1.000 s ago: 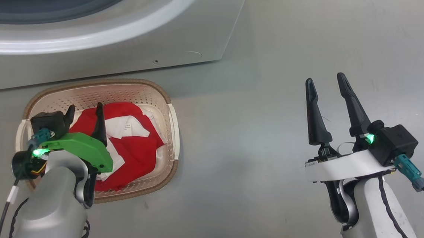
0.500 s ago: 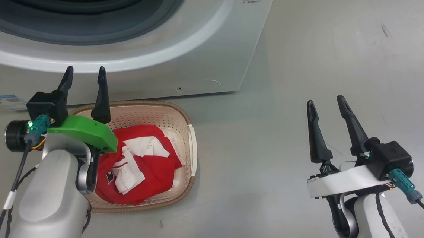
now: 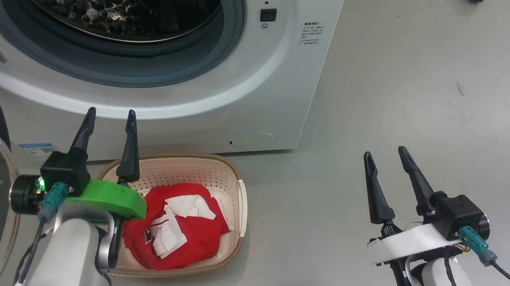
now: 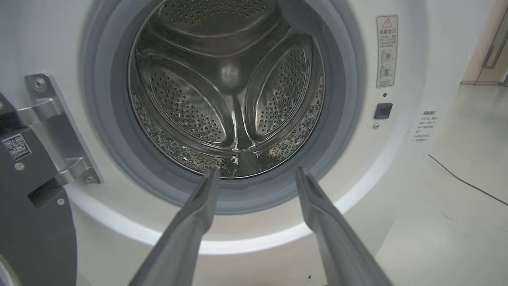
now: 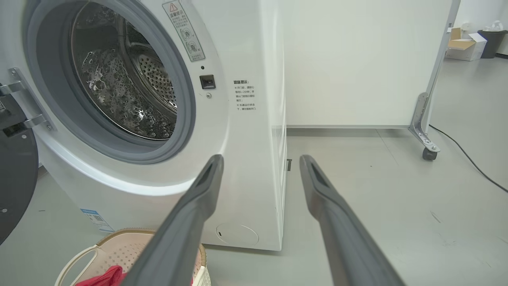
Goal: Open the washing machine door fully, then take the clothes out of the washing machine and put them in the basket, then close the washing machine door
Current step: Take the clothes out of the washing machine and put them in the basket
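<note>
- Left gripper [image 3: 111, 111]: fingers apart, empty, raised facing the washing machine [image 3: 263, 94].
- Right gripper [image 3: 384, 152]: fingers likewise spread, empty, well apart over the floor [image 3: 421, 83].
- Red garment [image 3: 185, 241] lies in the basket [image 3: 218, 160]; steel drum [image 4: 226, 91] looks empty.
- Judged step: closing. The washing machine door [image 5: 14, 178] hangs open at left; the next move calls for reaching it and swinging it shut.

At lower left the left tool [image 3: 110, 112] and at lower right the right tool [image 3: 384, 153] point up the frame, jaws spread, nothing held.

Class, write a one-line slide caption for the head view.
Red clothes in the basket before the washing machine; left gripper and right gripper open, holding nothing.
</note>
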Motion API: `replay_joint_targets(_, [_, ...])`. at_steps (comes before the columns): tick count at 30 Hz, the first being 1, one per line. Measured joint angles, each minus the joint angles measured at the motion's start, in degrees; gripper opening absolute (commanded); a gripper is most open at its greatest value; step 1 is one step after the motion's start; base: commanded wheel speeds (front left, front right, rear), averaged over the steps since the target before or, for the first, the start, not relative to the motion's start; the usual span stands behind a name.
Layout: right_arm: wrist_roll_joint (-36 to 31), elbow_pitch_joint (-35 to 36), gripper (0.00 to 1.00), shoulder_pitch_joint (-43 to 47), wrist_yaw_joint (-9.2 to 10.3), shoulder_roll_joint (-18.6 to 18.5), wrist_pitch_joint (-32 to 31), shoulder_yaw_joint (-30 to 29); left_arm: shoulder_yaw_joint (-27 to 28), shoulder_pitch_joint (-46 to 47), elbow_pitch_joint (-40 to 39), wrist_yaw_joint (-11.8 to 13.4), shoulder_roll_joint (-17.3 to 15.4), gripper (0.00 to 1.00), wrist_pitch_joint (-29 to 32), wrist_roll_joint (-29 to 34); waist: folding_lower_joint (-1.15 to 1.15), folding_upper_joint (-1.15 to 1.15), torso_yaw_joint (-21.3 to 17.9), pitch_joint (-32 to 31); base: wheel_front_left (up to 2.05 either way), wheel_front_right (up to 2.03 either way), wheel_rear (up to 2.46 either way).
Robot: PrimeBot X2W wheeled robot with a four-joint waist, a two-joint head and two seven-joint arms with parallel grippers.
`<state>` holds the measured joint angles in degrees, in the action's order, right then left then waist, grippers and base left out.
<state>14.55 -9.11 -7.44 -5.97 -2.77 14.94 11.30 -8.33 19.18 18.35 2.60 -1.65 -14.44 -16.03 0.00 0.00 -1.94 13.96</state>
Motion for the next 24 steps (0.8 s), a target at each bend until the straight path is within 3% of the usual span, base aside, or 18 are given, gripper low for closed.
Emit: replay_joint_targets(24, [0.0,0.2,1.00,9.1,1.59,0.2,0.0,-0.1,0.5,-19.3,-8.0,2.5,-0.5,1.00,0.1,1.3,0.00,0.00,2.1,-10.3,0.00,0.00,0.00])
